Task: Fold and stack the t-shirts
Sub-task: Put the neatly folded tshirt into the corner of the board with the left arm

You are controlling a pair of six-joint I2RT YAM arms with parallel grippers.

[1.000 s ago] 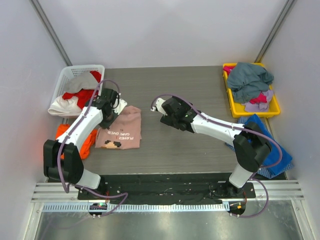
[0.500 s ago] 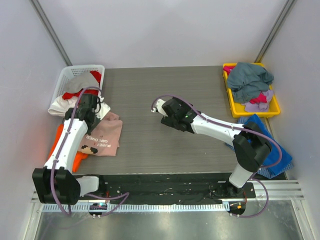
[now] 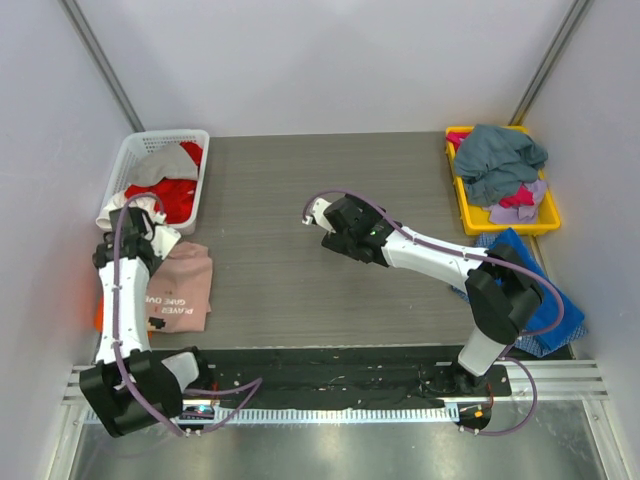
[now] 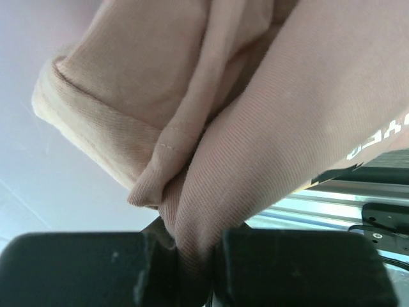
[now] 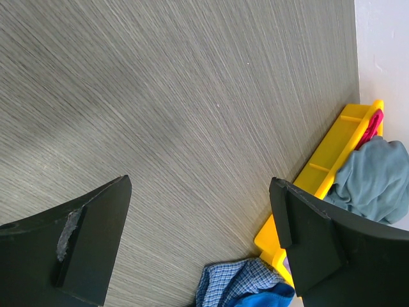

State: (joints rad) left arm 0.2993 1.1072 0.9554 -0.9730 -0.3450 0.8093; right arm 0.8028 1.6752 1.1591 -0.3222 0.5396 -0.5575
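Note:
A folded dusty-pink t-shirt (image 3: 182, 288) with printed lettering lies at the table's left edge, over an orange t-shirt (image 3: 99, 317) of which only a sliver shows. My left gripper (image 3: 142, 234) is shut on the pink shirt's far edge. In the left wrist view the pink fabric (image 4: 287, 115) is bunched and pinched between the jaws of the left gripper (image 4: 192, 249). My right gripper (image 3: 345, 228) hovers over the middle of the table. It stands wide open with nothing between its fingers, as the right wrist view of the gripper (image 5: 198, 192) shows.
A white basket (image 3: 133, 152) at the back left holds red and white shirts. A yellow bin (image 3: 508, 221) at the back right holds a grey-teal shirt (image 3: 497, 160) and others. A blue shirt (image 3: 545, 300) and a checked cloth (image 5: 239, 281) lie at the right edge.
My left arm has swung to the left and towards the near edge, dragging the pink t-shirt over the orange one. The right arm has not moved.

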